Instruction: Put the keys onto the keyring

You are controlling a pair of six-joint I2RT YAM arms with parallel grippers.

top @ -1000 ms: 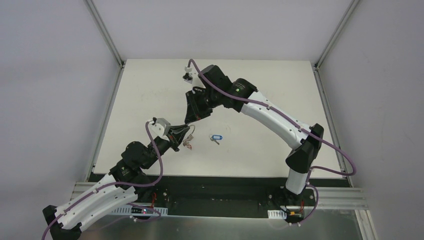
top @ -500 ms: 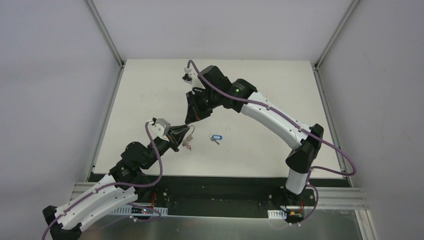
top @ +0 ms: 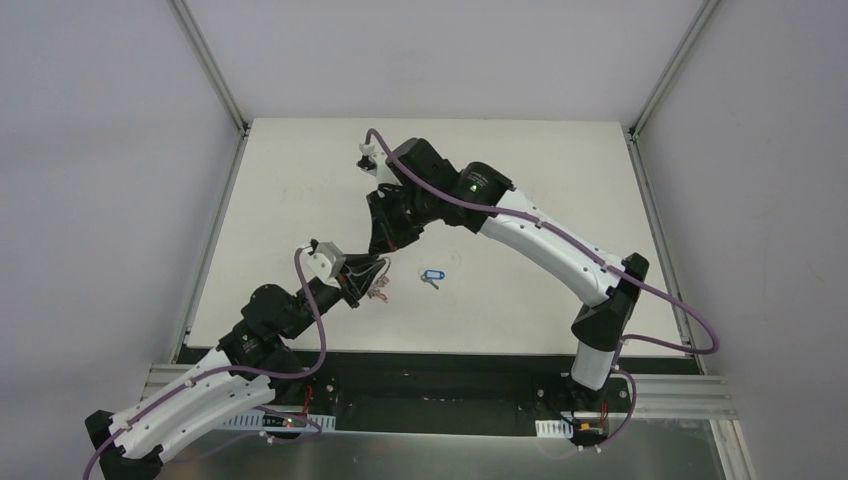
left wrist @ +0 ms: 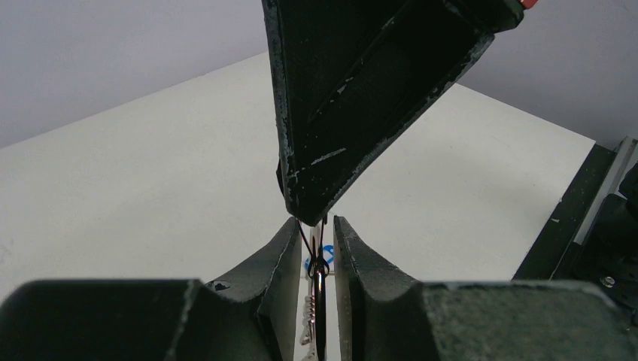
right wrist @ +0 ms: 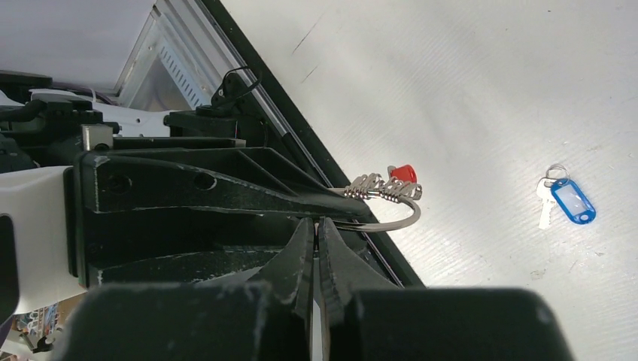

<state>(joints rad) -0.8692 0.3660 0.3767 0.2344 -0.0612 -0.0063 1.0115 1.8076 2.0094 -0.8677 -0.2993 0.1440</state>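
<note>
A blue key [right wrist: 572, 201], red key [right wrist: 402, 173], silver keyring [right wrist: 399, 221].

"Where is the keyring [right wrist: 397, 219]?"

"Over the table [top: 550, 200], left of its middle and nearer the near edge. It stands edge-on between the left gripper's [left wrist: 313, 239] fingers, with a gap on each side. The right gripper [right wrist: 316, 226] reaches in from the far side, its tip on the ring's top."

"And the keys?"

"The first key [right wrist: 402, 173] sits at the ring, beside the small keys [right wrist: 372, 186]. The second key [top: 431, 276] lies flat on the table, right of the ring and apart from it."
</note>
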